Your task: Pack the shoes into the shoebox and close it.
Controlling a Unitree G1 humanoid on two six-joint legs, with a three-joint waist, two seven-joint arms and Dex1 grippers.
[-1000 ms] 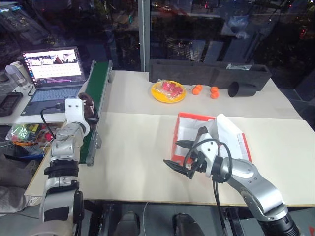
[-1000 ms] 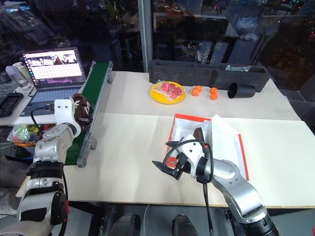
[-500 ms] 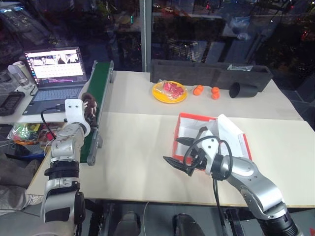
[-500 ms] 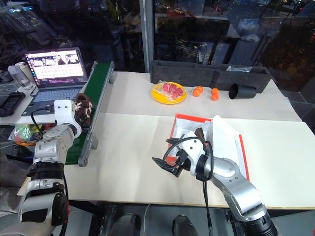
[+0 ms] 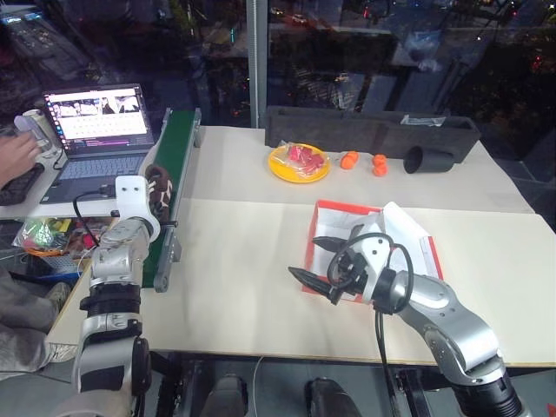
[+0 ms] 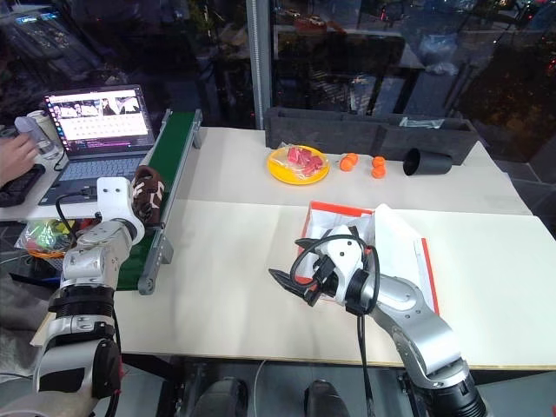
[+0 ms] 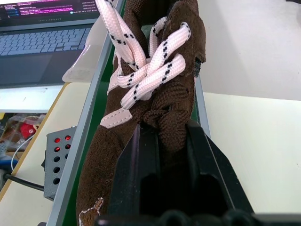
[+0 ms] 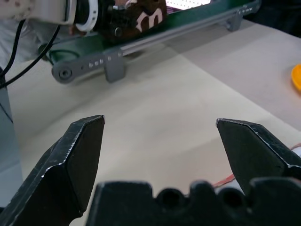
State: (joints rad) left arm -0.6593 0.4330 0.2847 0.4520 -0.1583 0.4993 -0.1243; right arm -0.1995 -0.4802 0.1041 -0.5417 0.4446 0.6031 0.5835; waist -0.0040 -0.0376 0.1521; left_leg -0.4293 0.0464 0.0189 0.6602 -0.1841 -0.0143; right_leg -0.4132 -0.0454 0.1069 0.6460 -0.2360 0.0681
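Cream tabletop [image 5: 243, 261]: two pale sheets side by side, their seam running from 9 o'clock to 3 o'clock across the middle of the head views.
Dark grey tray [image 5: 369, 129]: long, lying along the far edge toward 12 o'clock.
Green conveyor [image 5: 174, 165]: narrow belt with grey side rails, on the table's edge at about 10 o'clock, running from far to near.
Laptop [image 5: 94, 130]: open, screen lit, beyond the conveyor at 10 o'clock; a person's hand [image 5: 16, 156] rests near it at the 9 o'clock edge.
Shoebox [image 5: 334, 217]: red-orange with a white inside, lid [image 5: 408, 234] open and leaning toward 3 o'clock; sits just right of centre, with the right gripper in front of it.
Right gripper [image 5: 320, 261]: fingers spread wide, nothing between them, held above bare tabletop at the box's near-left corner and pointing toward 9 o'clock.
Left gripper [image 7: 162, 141]: fingers pressed together, pinching the brown suede of the shoe just below its laces.
Shoe [image 7: 150, 84]: dark brown with white speckled laces, lying on the green belt at about 10 o'clock; second shoe cannot be made out.
Yellow plate [image 5: 298, 162]: at 12 o'clock, holding red pieces.
Black cup [image 5: 426, 158]: on its side at 1 o'clock, next to the tray.
Orange fruits [image 5: 363, 162]: small, between plate and cup.
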